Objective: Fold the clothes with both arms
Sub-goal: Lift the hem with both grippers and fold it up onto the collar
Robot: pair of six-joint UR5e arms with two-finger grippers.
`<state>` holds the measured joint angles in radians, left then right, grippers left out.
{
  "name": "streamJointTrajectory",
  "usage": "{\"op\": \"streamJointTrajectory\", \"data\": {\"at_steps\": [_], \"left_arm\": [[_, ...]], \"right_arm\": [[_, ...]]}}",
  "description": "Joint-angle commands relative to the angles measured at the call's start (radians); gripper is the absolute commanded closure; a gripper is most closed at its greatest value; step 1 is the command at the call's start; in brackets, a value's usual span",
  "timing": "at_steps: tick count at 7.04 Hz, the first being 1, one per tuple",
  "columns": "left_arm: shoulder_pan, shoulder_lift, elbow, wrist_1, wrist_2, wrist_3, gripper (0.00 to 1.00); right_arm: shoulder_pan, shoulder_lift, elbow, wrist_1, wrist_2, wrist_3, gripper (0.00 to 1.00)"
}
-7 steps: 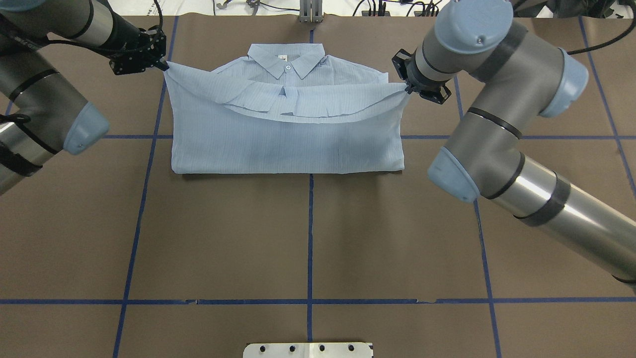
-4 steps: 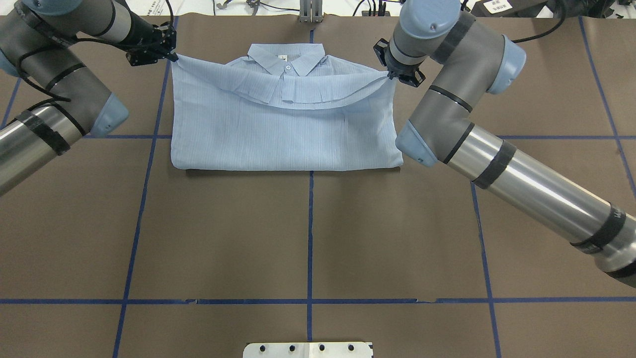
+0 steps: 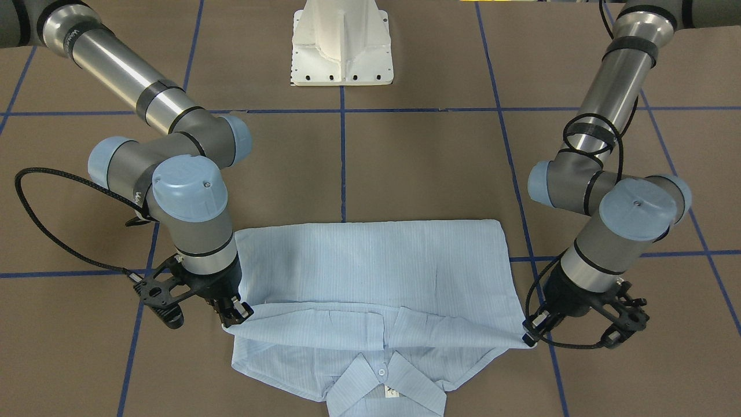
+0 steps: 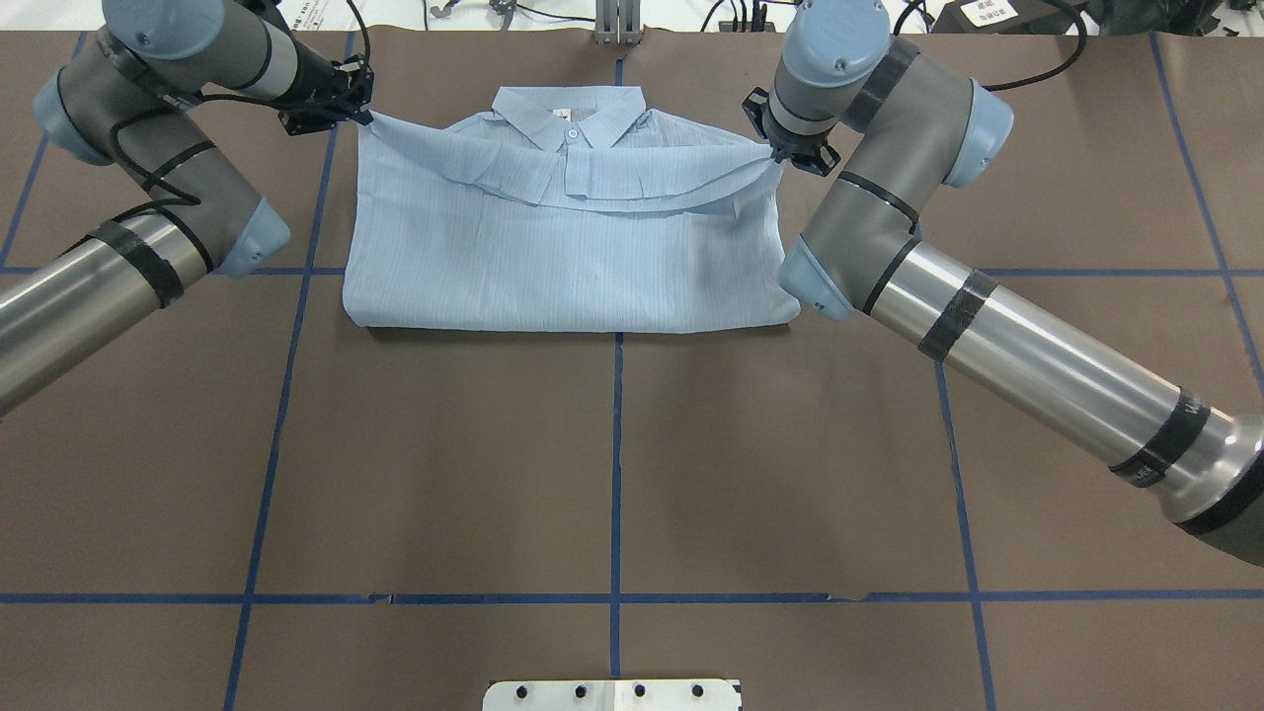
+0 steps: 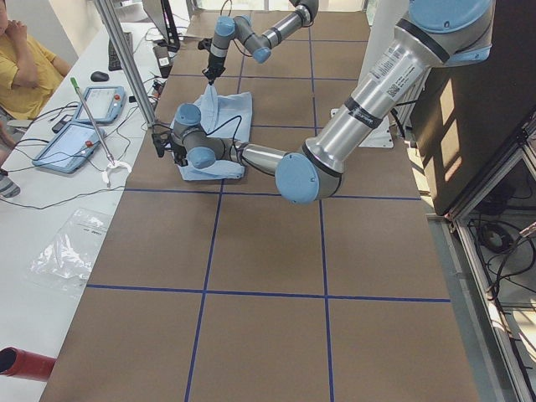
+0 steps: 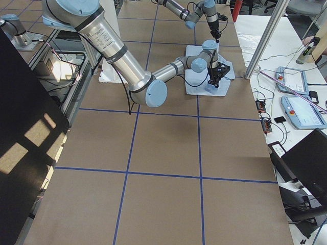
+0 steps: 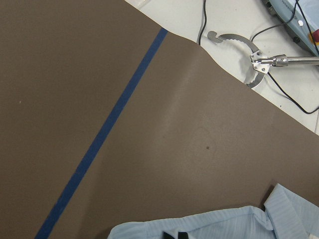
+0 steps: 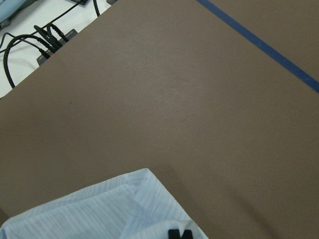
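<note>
The left end effector and right end effector are pinching corners of the thin pale blue pinstriped shirt, apparently folding it collarward. The next move likely calls for lowering evenly onto the brown bench.

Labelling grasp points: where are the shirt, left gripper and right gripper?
shirt (image 4: 563,262), overhead exterior, middle of folded-over layer
left gripper (image 4: 367,117), overhead exterior, between fingertips
right gripper (image 4: 774,150), overhead exterior, between fingertips

Found thin, matt, finely striped cloth in the shirt; glossy smooth metal on the right arm tube, satin plastic on its joint caps; matt brown paper underneath.
</note>
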<state>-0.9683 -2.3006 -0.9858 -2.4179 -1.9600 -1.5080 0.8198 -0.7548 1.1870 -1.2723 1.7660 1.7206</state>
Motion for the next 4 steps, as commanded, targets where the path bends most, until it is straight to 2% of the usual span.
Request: {"op": "streamJointTrajectory", "data": {"at_steps": [1, 3, 4], "left_arm": [[0.019, 0.000, 0.015, -0.003, 0.026, 0.000, 1.00], [0.020, 0.006, 0.022, -0.004, 0.026, 0.002, 1.00], [0.019, 0.021, 0.021, -0.004, 0.026, 0.006, 1.00]], "right_arm": [[-0.001, 0.012, -0.033, 0.004, -0.002, -0.012, 1.00], [-0.001, 0.031, -0.089, 0.071, -0.003, -0.010, 1.00], [-0.001, 0.035, -0.092, 0.073, -0.003, -0.010, 0.96]]}}
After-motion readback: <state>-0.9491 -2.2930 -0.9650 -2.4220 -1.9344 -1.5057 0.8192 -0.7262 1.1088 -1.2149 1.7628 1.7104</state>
